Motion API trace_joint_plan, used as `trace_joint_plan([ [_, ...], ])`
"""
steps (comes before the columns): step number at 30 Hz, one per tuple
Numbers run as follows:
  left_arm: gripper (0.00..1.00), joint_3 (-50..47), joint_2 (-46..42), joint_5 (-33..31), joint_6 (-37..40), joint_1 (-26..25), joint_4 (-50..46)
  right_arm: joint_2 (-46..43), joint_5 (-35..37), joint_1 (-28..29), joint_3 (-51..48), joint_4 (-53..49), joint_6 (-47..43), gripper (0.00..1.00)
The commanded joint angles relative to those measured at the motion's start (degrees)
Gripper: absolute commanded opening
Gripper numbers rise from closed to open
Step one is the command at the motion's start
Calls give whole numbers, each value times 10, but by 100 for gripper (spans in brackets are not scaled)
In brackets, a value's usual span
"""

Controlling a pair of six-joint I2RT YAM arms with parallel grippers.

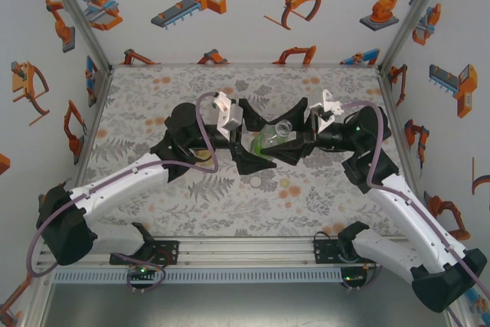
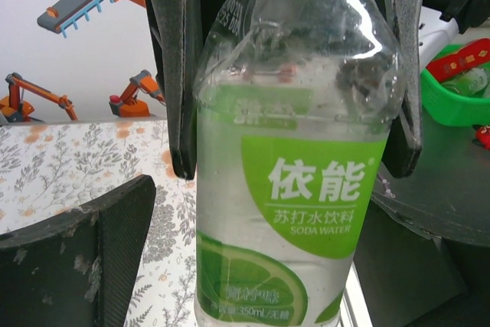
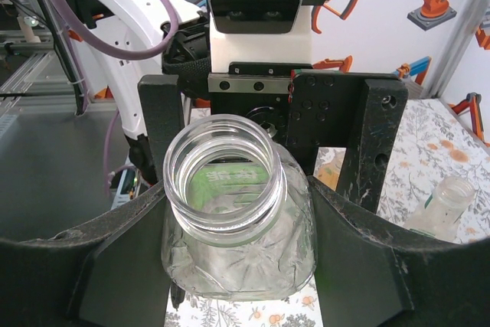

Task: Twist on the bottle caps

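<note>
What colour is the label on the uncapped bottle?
Lime green with white lettering: the label wraps the clear bottle. Clearest in the left wrist view.

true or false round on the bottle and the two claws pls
1. The bottle has its cap on. False: its mouth is open, with no cap.
2. The right claw grips the bottle just below the neck. True.
3. The bottle's label is red. False: it is green.
4. The left claw has a finger on each side of the bottle. True.
5. The table is plain white. False: it has a leaf and flower pattern.
</note>
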Motion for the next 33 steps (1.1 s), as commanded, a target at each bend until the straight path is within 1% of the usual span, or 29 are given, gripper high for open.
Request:
trace_joint_plan([
  [1, 92, 24, 5, 10, -2, -10, 27, -4, 5, 0, 15, 27, 7, 40],
  [12, 80, 41, 33, 21, -2, -27, 25, -8, 9, 0, 20, 23, 5, 38],
  [18, 79, 38, 33, 22, -1, -29, 19, -15, 9, 0, 20, 24, 3, 37],
  [28, 57, 34, 30, 22, 0, -30, 21, -18, 14, 0, 20, 25, 3, 36],
  [33, 49, 32, 29, 24, 2, -30, 22, -21, 19, 0, 19, 17, 0, 37],
])
